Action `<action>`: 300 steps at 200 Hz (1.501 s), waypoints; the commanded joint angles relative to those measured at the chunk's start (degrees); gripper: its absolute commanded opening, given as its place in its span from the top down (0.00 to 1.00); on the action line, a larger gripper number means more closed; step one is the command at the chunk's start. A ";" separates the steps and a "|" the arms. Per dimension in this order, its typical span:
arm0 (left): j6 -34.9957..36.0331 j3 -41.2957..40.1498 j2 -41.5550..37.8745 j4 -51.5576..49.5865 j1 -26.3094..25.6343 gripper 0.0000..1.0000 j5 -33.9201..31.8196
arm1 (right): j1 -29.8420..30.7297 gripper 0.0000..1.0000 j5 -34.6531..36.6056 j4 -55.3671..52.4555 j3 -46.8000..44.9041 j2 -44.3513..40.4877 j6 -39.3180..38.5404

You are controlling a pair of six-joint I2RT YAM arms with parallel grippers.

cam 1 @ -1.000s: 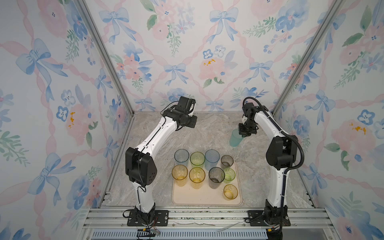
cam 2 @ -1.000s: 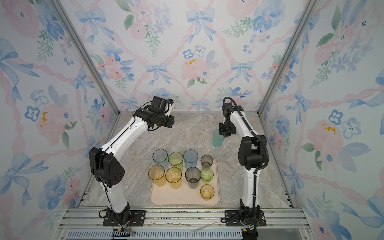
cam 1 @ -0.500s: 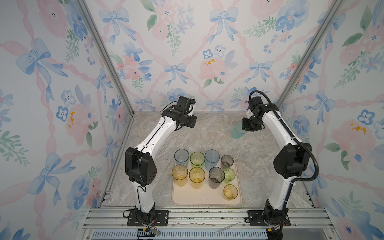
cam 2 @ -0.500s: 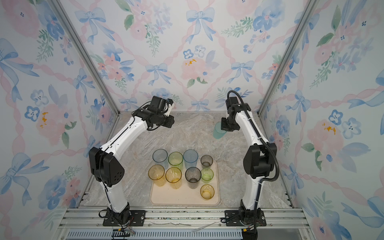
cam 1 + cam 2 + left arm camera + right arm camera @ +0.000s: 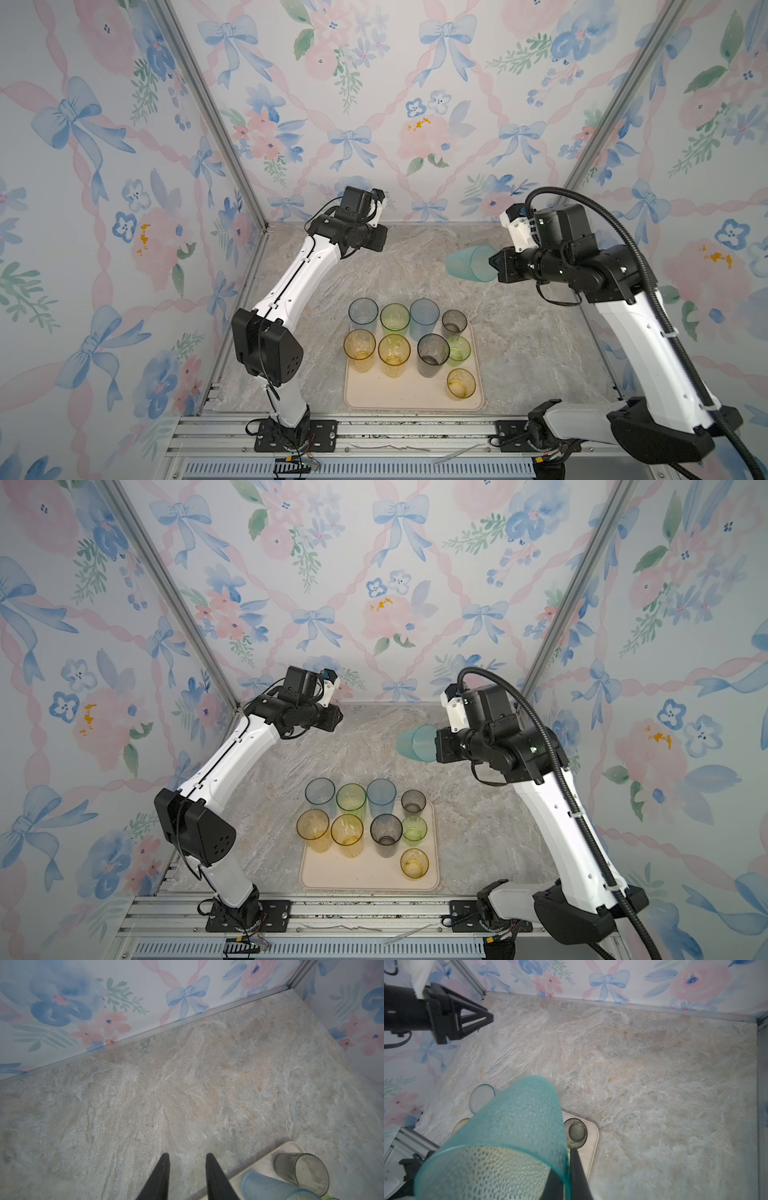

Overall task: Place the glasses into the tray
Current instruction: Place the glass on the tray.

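A teal glass (image 5: 469, 264) (image 5: 415, 744) hangs on its side above the table's back right, base pointing left. My right gripper (image 5: 494, 264) is shut on its rim, one finger inside and one outside, as the right wrist view shows (image 5: 566, 1163) with the teal glass (image 5: 512, 1130) filling the foreground. Several glasses stand upright on the cream tray (image 5: 415, 401) (image 5: 365, 881) at the front middle, among them a blue one (image 5: 424, 313) and a smoky one (image 5: 433, 353). My left gripper (image 5: 380, 243) (image 5: 188, 1155) hovers open over bare table at the back left, holding nothing.
Flowered walls close in the marble table on three sides, with a metal rail along the front. In the left wrist view a tray (image 5: 291, 1147) corner with a smoky glass (image 5: 301, 1169) lies to one side. The stretch between tray and back wall is bare marble.
My right arm has lifted the teal glass higher, tipping it from hanging down to lying sideways. The left arm has risen a little.
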 commanded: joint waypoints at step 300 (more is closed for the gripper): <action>-4.35 -8.35 -16.99 -0.04 0.50 0.65 -2.31 | 51.87 1.00 14.91 1.40 -26.31 12.86 6.76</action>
